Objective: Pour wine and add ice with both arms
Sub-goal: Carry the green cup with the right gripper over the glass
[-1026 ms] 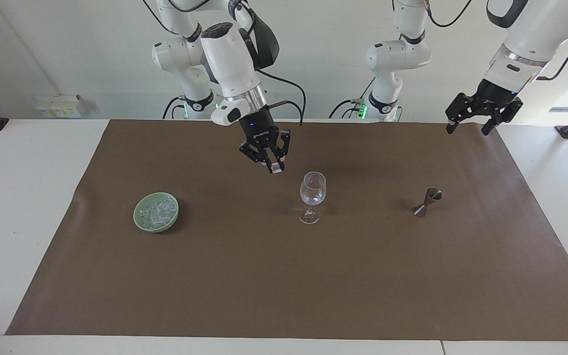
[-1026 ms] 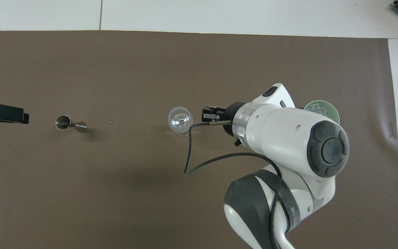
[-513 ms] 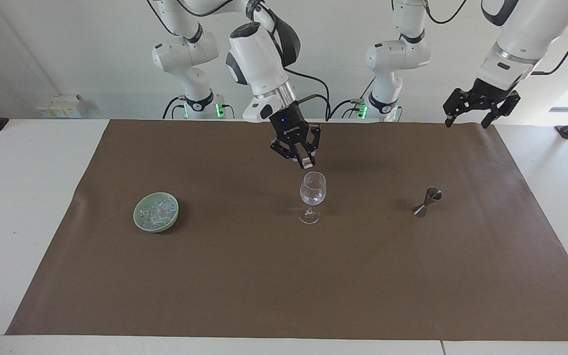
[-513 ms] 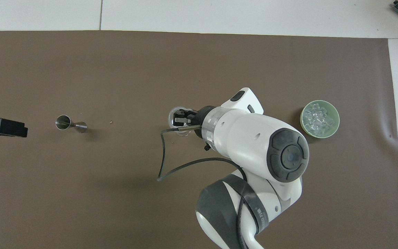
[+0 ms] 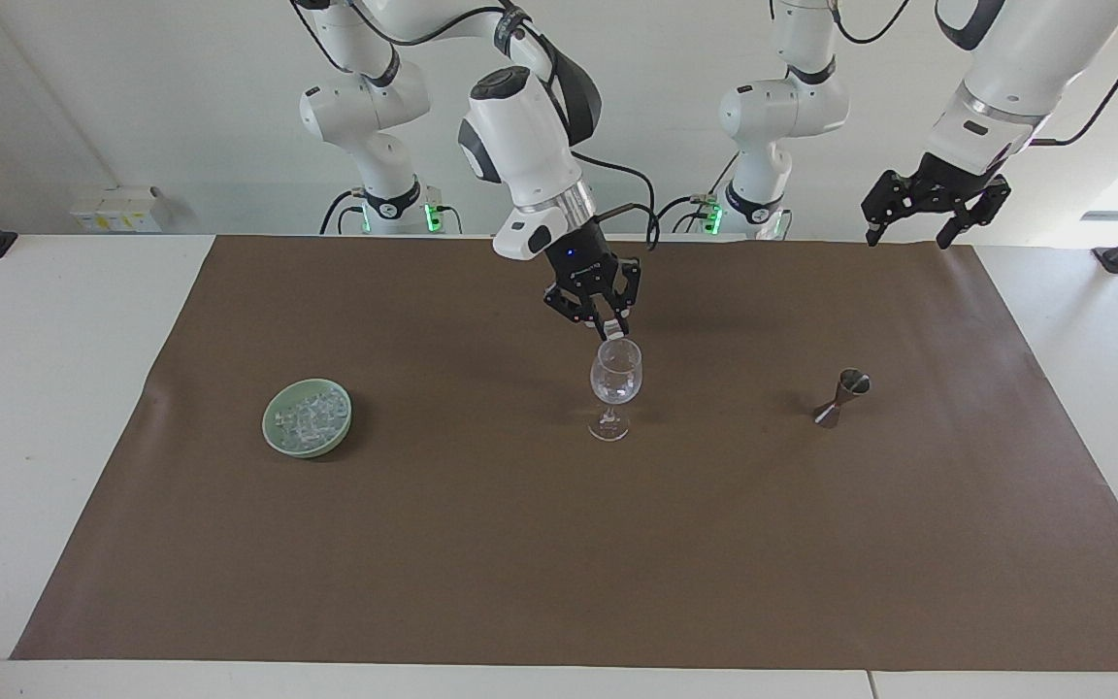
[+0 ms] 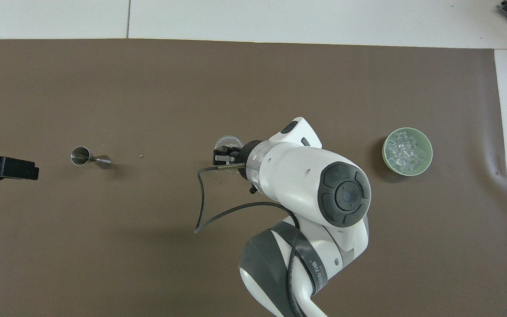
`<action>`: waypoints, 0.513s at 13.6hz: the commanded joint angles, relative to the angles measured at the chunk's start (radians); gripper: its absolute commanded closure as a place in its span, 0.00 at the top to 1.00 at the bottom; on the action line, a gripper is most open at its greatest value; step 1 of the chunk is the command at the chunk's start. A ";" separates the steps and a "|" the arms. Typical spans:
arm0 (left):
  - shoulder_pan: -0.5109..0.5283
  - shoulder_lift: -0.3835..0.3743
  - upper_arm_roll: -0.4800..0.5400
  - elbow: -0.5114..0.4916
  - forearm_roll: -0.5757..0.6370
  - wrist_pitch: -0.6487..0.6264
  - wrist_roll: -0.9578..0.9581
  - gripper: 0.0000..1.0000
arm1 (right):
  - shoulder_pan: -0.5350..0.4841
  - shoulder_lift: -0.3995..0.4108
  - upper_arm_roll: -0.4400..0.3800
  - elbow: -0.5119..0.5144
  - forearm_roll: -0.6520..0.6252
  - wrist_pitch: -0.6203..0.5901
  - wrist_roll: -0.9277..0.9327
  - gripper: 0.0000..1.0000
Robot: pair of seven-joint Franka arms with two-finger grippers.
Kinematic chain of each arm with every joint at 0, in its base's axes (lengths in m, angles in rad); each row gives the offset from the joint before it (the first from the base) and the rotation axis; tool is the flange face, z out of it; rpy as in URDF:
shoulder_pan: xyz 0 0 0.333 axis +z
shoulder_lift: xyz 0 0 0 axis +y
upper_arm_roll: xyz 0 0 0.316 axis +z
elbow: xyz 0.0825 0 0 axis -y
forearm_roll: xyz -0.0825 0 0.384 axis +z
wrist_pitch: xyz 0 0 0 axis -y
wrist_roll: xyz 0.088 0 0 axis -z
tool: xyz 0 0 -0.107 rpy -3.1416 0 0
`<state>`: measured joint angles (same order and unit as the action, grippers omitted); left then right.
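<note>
Two arms are mine, and the right arm (image 5: 520,126) is the bulkiest thing here, its black gripper covering much of the wine glass (image 5: 615,383) in the overhead view so only a sliver of rim shows. A brown mat (image 5: 559,582) spreads over the table, everything standing on it. My left arm (image 5: 1005,87) is cut off at the frame's top; its left gripper (image 5: 910,238) hangs over the mat's edge at that arm's end, fingers apart and empty. A pale green bowl (image 5: 272,435) sits toward my right arm's end, holding the ice (image 5: 309,419). The glass stands mid-mat, upright. My right gripper (image 5: 609,335) hovers just above its rim, fingertips a little apart; whether a cube is pinched there I cannot tell. A small metal jigger (image 5: 842,396) stands toward the left arm's end
</note>
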<state>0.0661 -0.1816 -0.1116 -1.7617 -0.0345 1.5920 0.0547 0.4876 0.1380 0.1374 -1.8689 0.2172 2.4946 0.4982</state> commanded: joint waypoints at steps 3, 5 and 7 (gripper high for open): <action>-0.012 -0.026 0.013 -0.035 -0.015 0.039 0.005 1.00 | 0.006 0.003 -0.001 0.005 0.021 -0.008 0.022 0.30; -0.012 -0.026 0.013 -0.035 -0.015 0.034 0.004 1.00 | 0.006 0.003 -0.001 0.005 0.021 -0.007 0.022 0.30; -0.012 -0.026 0.013 -0.035 -0.015 0.031 0.002 1.00 | 0.006 0.003 -0.001 0.005 0.021 -0.007 0.022 0.30</action>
<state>0.0661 -0.1816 -0.1107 -1.7643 -0.0372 1.6059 0.0547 0.4917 0.1398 0.1373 -1.8689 0.2172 2.4946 0.5018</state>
